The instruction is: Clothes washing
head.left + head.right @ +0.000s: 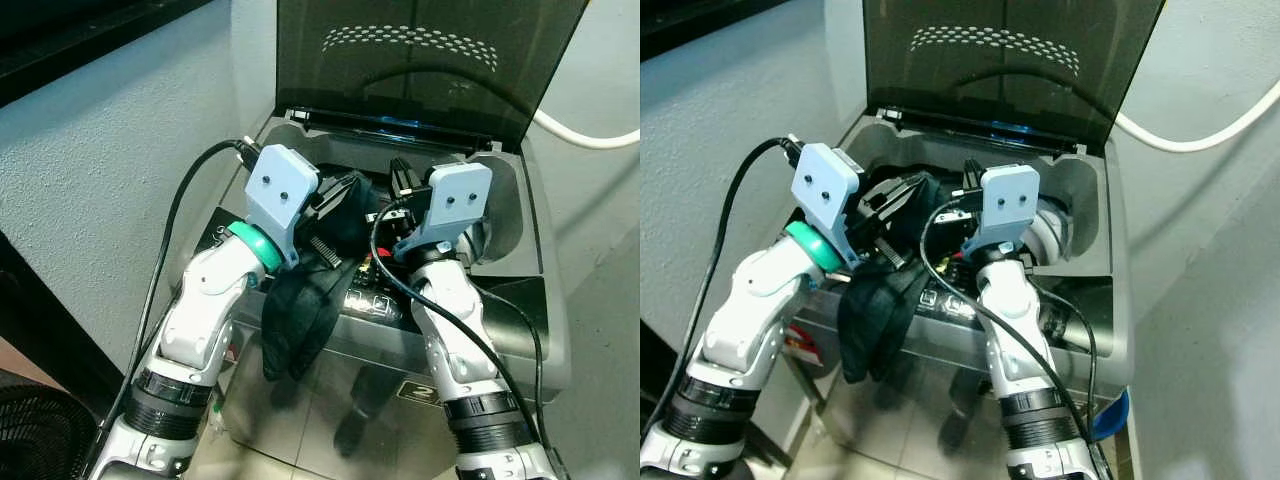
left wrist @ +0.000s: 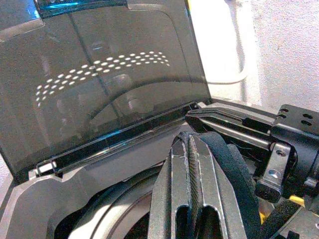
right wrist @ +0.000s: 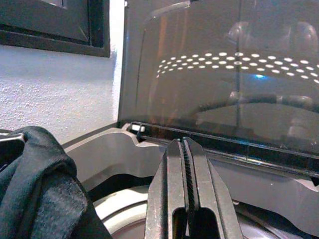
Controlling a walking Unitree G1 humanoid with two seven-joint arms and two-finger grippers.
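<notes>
Two grippers are raised over the open top of a top-loading washing machine [image 1: 520, 250], whose tinted lid [image 1: 420, 60] stands upright behind the drum opening [image 2: 124, 209]. The left gripper [image 1: 345, 195] has its fingers pressed together on a dark garment [image 1: 300, 310]; in the left wrist view the cloth wraps around the closed fingers [image 2: 192, 199]. Most of the garment hangs outside the machine, draped down over the front control panel [image 1: 370, 300], so only its gripped upper part lies at the rim; the hold near one end appears intended to let the arm lift the cloth over the edge and into the drum. The right gripper [image 1: 400, 180] sits just beside the left one, above the opening, its fingers [image 3: 187, 199] pressed together with nothing between them, apparently positioned to help guide the load. A white hose [image 1: 590, 135] runs along the wall behind.
</notes>
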